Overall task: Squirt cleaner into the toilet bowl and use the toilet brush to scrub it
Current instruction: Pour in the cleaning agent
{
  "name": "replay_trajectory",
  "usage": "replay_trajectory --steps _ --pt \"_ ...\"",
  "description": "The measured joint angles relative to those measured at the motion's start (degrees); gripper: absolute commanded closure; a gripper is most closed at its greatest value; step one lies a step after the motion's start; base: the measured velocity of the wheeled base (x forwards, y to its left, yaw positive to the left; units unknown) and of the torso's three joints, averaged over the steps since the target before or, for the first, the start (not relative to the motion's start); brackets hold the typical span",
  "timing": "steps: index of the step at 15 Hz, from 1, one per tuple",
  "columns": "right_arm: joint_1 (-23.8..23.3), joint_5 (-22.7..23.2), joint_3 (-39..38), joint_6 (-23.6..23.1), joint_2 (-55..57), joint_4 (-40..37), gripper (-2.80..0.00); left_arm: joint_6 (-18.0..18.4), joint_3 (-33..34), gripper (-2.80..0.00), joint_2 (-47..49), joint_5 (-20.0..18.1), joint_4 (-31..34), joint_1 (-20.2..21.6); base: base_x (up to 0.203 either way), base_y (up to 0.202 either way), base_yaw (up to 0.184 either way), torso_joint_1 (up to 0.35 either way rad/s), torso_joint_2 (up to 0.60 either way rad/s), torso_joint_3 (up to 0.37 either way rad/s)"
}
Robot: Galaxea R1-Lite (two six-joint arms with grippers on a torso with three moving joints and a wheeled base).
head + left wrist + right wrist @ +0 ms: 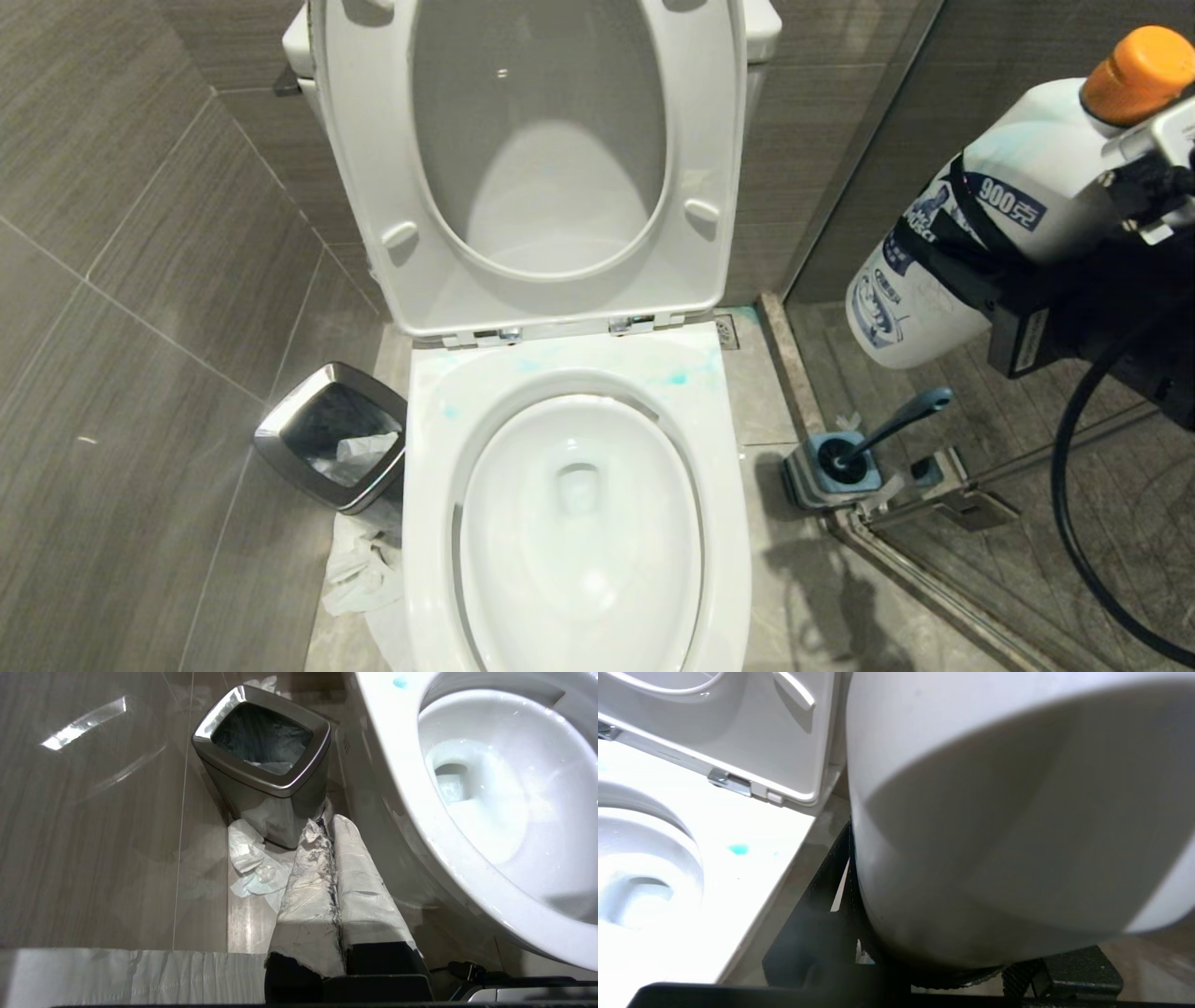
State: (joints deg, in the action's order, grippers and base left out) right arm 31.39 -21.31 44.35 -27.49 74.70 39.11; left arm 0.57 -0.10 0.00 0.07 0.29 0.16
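Gripping the white cleaner bottle (971, 215) around its smooth, probably heavy body, the right hand (1004, 280) is half-closed on it; the left hand (334, 877) hangs shut, empty, beside the toilet bowl (579, 373).

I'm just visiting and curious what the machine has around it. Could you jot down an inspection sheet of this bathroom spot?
Surface: grey tiled floor.
Job's things: white ceramic toilet bowl, seat raised, turquoise smears on rim; white cleaner bottle with orange cap; teal toilet brush standing in its holder.
Clutter: crumpled white paper beside steel-rimmed waste bin.
Grippers: right gripper holds the bottle, right of the bowl; left gripper shut, paper-wrapped, low beside the bin.
Cables: black cable under right arm.
Surroundings: grey wall tiles, glass partition.
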Motion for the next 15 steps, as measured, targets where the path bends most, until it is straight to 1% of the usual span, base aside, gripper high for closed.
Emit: replay_trajectory --steps 3,5,7,9,10,12,15 --pt "0.54 -0.74 3.69 -0.74 4.0 -0.04 0.0 -0.02 0.0 0.0 0.0 -0.02 -0.05 -0.02 0.0 0.0 0.0 0.002 0.0 0.179" --pt "0.88 -0.92 8.05 -1.44 7.08 -2.13 0.0 -0.05 0.0 0.0 0.0 0.0 -0.02 -0.02 0.0 0.0 0.0 -0.001 0.0 0.06" --pt "2.44 -2.18 13.74 -1.85 9.52 -8.46 0.0 -0.1 0.0 0.0 0.0 0.0 -0.02 -0.02 0.0 0.0 0.0 0.0 0.0 0.0" --pt "5.01 -5.2 20.23 -2.78 11.82 -17.05 0.0 -0.21 0.0 0.0 0.0 0.0 -0.02 -0.02 0.0 0.0 0.0 0.0 0.0 0.0" --pt "6.09 -6.27 23.27 -4.56 12.98 -21.21 0.0 -0.24 0.0 0.0 0.0 0.0 -0.02 -0.02 0.0 0.0 0.0 0.0 0.0 0.0" --pt "7.53 -7.05 27.72 -11.85 15.45 -26.05 0.0 -0.21 0.02 0.0 0.0 0.0 -0.05 -0.02 0.0 0.0 0.0 0.0 0.0 0.0" --pt "9.24 -7.41 32.2 -23.3 19.12 -26.59 0.0 -0.24 0.02 0.0 0.0 0.0 -0.02 -0.02 0.0 0.0 0.0 0.0 0.0 0.0"
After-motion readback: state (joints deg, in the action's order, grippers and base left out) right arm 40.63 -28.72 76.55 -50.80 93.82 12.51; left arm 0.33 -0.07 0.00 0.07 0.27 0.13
